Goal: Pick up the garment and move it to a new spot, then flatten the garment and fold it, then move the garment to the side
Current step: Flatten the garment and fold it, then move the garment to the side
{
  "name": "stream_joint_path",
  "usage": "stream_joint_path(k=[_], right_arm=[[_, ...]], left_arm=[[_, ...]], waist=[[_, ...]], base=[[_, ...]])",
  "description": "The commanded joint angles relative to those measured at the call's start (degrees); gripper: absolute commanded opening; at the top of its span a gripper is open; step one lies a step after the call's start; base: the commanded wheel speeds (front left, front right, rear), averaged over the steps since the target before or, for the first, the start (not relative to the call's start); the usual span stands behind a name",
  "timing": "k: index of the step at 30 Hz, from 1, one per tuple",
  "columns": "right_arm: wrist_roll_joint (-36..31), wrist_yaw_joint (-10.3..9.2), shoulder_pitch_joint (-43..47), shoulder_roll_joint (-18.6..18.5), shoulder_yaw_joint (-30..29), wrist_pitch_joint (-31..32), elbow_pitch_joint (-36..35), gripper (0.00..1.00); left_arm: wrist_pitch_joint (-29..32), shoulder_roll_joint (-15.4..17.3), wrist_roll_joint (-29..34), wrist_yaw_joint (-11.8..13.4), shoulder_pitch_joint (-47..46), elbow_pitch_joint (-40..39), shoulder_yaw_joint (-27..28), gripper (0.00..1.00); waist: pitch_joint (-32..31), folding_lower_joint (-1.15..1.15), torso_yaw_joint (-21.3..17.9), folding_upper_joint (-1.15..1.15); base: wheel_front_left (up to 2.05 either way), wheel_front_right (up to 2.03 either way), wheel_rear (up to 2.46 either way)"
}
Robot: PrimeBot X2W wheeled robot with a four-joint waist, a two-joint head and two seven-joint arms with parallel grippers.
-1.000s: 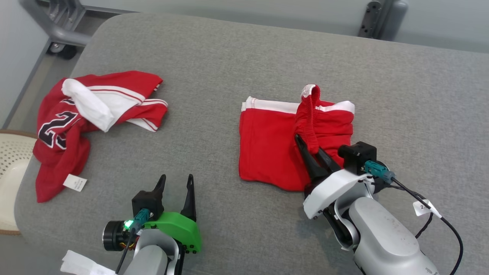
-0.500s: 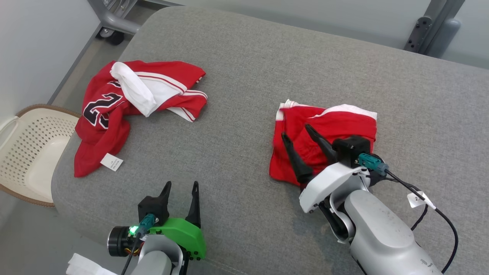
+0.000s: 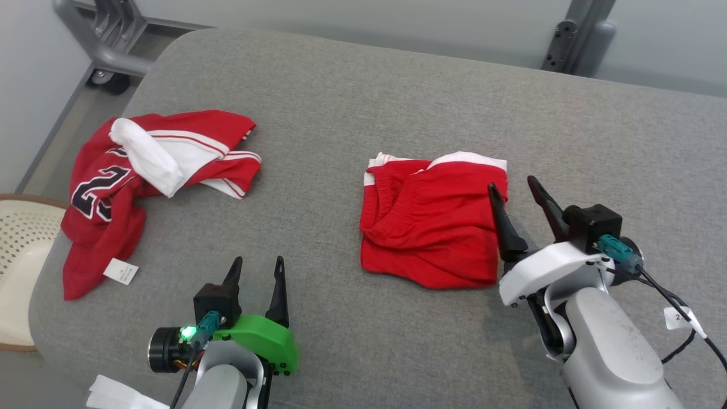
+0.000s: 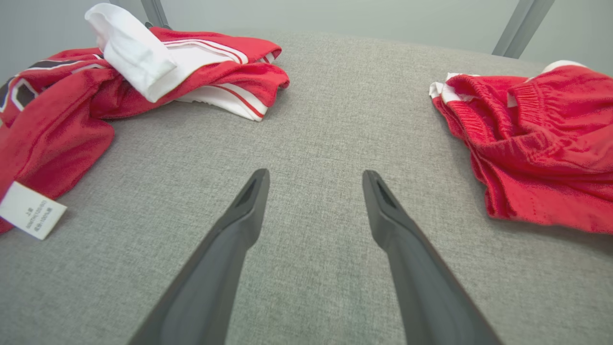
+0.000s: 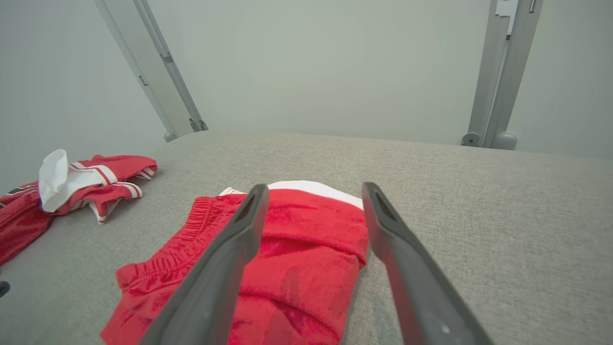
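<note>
Head view, and the right hand point(image 3: 511, 183) is wide open, two dark fingers spread with nothing between them. It sits at the right edge of the red garment point(image 3: 431, 233). The finger nearer the middle crosses that edge, while the other stands over bare grey cloth. Whether a tip is touching the fabric, I can't tell from here. The right wrist view shows the same split: red cloth under one finger, grey under the other.

The garment lies folded in a rough square near the middle of the grey padded worktop point(image 3: 363, 96). A white band shows along its far edge and a gathered waistband runs down its left side. It's a little rumpled, with a few soft creases.

Over to the left hand point(image 3: 258, 259): released as well, fingers parted and empty, low at the near edge of the worktop and well apart from the garment.

Further left, a crumpled red jersey point(image 3: 142, 182) with dark numerals and white trim lies in a heap. A white label point(image 3: 121, 271) sticks out at its near end. Beyond the worktop's left edge is a cream perforated basket point(image 3: 17, 250), and a grey metal frame point(image 3: 102, 40) stands at the far corner.
</note>
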Motion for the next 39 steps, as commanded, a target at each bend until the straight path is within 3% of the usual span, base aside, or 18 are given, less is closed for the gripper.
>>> stream_joint_path(k=[1,13,23,39], right_arm=[[-1.2,-0.03,1.17,-0.11,-1.41,-0.01,-0.83,1.0],[-3.88,-0.03,7.08,-0.13,-10.58,-0.01,-2.27,1.0],[-3.31,-0.03,10.92,-0.1,-10.15,-0.01,-2.59,1.0],[-0.89,-0.03,14.42,-0.11,-8.53,-0.01,-2.4,1.0]], left_arm=[[-0.01,0.15,0.36,0.12,0.51,-0.42,0.64,1.0],[-0.01,0.17,4.9,-0.04,2.69,-2.78,5.98,1.0],[-0.01,0.18,8.05,-0.85,7.56,-5.02,10.24,1.0],[-0.01,0.17,9.74,-2.22,13.63,-6.68,14.05,1.0]], waist=[[-0.45,0.0,-2.7,0.0],[-1.48,0.0,-10.08,0.0],[-4.78,0.0,-13.93,0.0],[-9.16,0.0,-16.31,0.0]], base=[[0.0,0.0,0.0],[0.0,0.0,0.0],[0.0,0.0,0.0],[0.0,0.0,0.0]])
